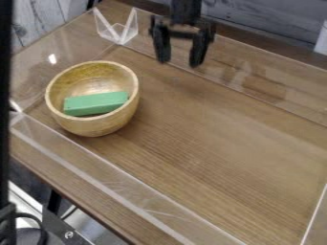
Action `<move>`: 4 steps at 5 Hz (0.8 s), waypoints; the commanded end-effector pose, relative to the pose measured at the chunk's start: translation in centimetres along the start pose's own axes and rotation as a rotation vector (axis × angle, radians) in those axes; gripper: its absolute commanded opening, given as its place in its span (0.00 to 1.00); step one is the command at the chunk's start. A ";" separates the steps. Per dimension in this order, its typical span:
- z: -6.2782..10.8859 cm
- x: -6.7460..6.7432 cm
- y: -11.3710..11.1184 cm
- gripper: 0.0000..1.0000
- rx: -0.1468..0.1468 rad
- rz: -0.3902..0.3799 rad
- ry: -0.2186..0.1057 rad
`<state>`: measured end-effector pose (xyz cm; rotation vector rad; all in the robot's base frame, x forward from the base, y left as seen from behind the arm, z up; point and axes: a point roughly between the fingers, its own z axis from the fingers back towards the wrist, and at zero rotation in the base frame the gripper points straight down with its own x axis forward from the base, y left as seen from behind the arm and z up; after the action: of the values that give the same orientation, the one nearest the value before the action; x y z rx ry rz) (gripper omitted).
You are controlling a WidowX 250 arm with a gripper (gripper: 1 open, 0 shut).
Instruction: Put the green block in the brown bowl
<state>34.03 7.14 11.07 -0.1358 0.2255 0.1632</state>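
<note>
The bright green block (98, 102) lies flat inside the round, light-brown wooden bowl (64, 122), slightly angled.

block (98, 103) in bowl (61, 81), pincer (181, 52) behind, to the right

Wooden table (217, 134), clear sheet on top. Brown bowl (92, 97) resting at left; clear folded piece (117, 27) at far edge.

Hand (181, 53): top centre of frame, pointing steeply down.
Jaws: spread wide, holding nothing.
</note>
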 end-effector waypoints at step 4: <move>4.2 -5.3 4.5 1.00 0.052 -0.023 -0.188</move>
<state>28.65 11.36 13.38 -0.0954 0.1229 0.1492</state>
